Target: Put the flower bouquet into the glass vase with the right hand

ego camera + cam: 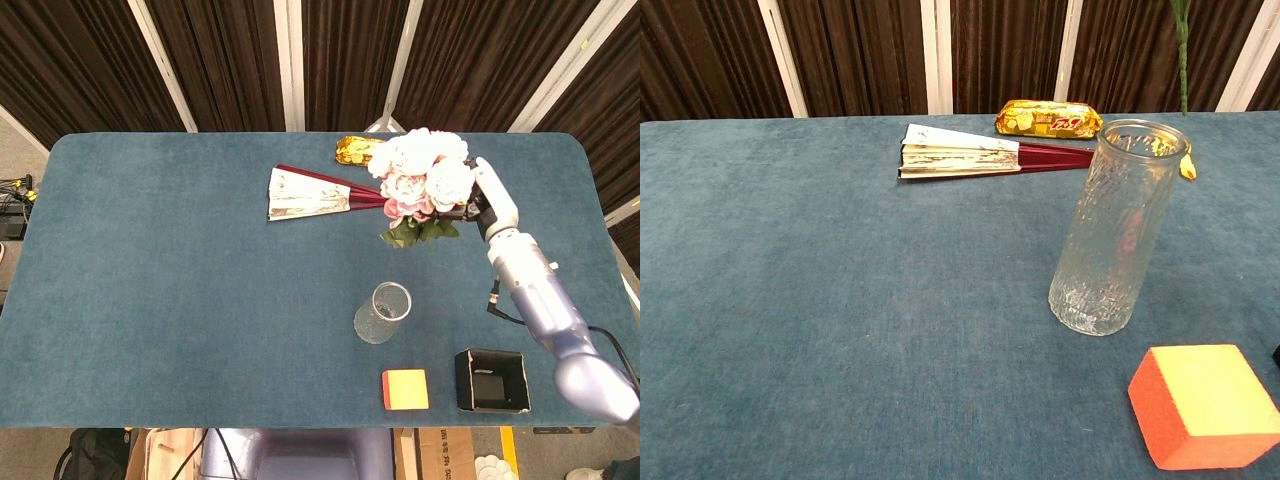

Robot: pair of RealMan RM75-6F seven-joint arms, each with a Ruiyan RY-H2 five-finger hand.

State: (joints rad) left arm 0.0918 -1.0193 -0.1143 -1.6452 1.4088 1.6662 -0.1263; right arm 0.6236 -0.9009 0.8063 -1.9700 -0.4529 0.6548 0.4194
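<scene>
In the head view my right hand [487, 203] grips the bouquet [424, 180] of pink and white flowers, lifted high above the table's far right part. Its green leaves hang below the blooms. Only a green stem [1183, 50] reaches into the top of the chest view. The tall glass vase [381, 312] [1115, 228] stands upright and empty on the blue table [180, 270], nearer the front than the bouquet and to its left. My left hand appears in neither view.
A folded paper fan [315, 192] [970, 153] and a gold snack packet [1048, 118] lie behind the vase. An orange block [405, 389] [1200, 405] and a black box [491, 380] sit near the front edge.
</scene>
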